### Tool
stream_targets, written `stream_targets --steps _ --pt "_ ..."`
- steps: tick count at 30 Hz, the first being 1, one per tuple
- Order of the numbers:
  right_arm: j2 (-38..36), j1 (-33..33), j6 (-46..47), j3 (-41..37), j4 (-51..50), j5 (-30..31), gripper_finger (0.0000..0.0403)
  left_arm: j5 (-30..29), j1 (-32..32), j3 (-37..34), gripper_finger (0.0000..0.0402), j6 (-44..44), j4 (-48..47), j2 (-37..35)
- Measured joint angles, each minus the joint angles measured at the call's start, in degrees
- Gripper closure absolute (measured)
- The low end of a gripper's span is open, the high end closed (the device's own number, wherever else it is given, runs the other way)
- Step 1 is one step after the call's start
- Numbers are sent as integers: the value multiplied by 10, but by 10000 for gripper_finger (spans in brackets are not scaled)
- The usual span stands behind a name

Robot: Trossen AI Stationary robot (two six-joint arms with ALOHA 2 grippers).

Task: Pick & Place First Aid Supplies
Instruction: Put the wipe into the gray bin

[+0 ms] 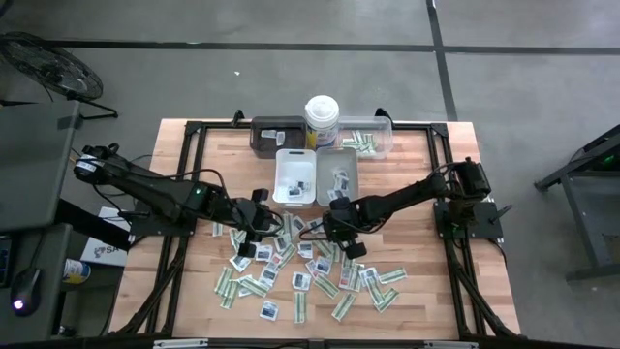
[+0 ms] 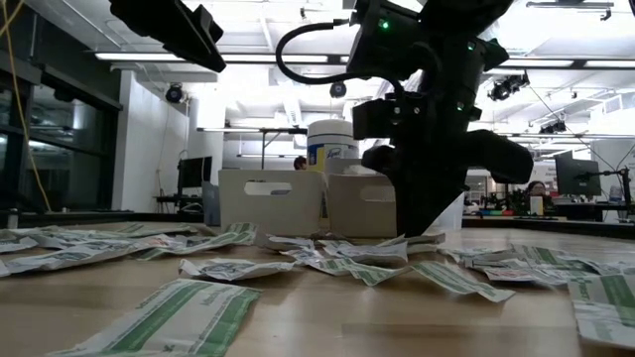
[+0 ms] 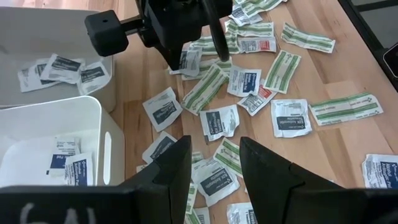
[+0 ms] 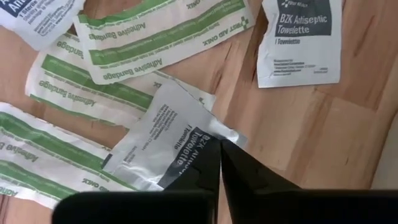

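I am watching the right gripper (image 4: 216, 163) sitting low on the wooden table (image 1: 426, 291), its fingers pinched together on the dark-printed edge of a white towelette sachet (image 4: 165, 140) that is lying partly over two green-and-white bandage strips (image 4: 93, 87); the grip looks real, though I am hedging on whether the sachet is off the wood at all. In the high view this gripper (image 1: 341, 236) is working at the upper edge of the scattered first aid supplies (image 1: 310, 281), just in front of the grey tray (image 1: 338, 174). The left gripper (image 3: 211, 165) is hovering above the packets near the white tray (image 3: 56, 134), its fingers standing partly apart with nothing between them. Some sachets are already lying in both of those trays. Behind them, a dark tray (image 1: 274, 136), a tall white canister (image 1: 321, 120) and a clear tray (image 1: 368, 138) are lining the far edge of the table. The table is standing on a grey concrete floor (image 1: 291, 58) crossed by dark lines. In the low view, ceiling strip lights (image 2: 248, 61) are glowing and a monitor (image 2: 577, 177) is showing at the right.
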Motion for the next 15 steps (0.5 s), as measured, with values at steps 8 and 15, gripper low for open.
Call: stream_targets --steps 8,15 --pt "-8 2 19 -1 -4 1 401 2 0 0 269 0 -4 0" --pt "-39 17 45 -4 -20 13 402 2 0 0 269 0 -4 0"
